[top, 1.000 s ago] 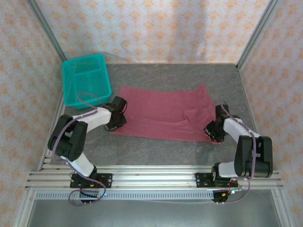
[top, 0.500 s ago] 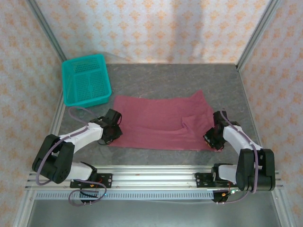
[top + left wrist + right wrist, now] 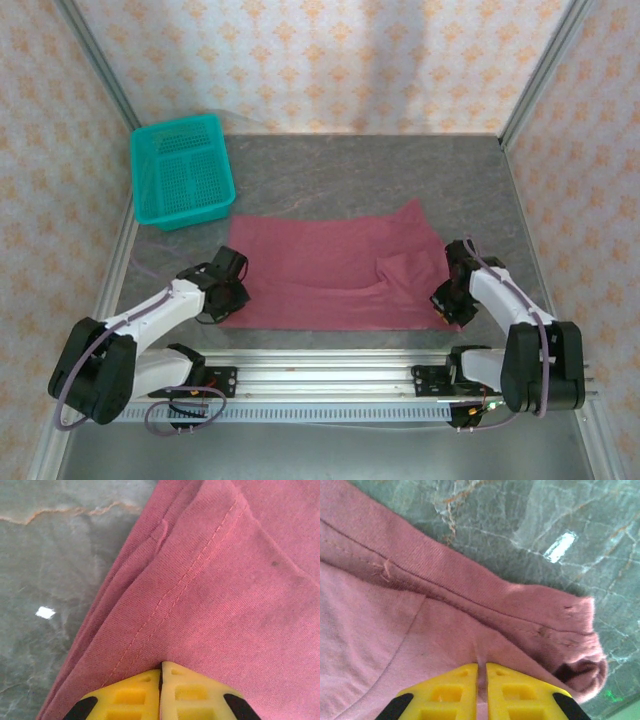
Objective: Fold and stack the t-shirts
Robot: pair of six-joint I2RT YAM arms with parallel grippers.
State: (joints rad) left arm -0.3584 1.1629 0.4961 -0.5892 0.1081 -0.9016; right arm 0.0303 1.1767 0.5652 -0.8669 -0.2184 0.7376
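Starting at the left, we are seeing the teal basket (image 3: 185,214) sitting on the bench (image 3: 350,165), well beyond the left tool (image 3: 228,290) and apart from it. The left tool is lying low over the bench. In its wrist view its yellow fingers (image 3: 130,695) are pressing together with barely a line between them, pinching the left edge of the maroon t-shirt (image 3: 330,275). Ahead of that tool the t-shirt (image 3: 225,580) is lying in stacked layers, with a stitched hem running away from the fingertips and bare bench (image 3: 50,555) showing to the tool's left. Between the two tools the t-shirt is spreading flat across the bench, with a raised wrinkle nearer the right tool (image 3: 447,300). The right tool is gripping the t-shirt's right edge, and its fingers (image 3: 515,690) are standing nearly closed with a thin sliver of cloth between them. To this tool's right the cloth (image 3: 395,605) is bunching into a rolled end, and the bench (image 3: 545,510) is showing beyond it.
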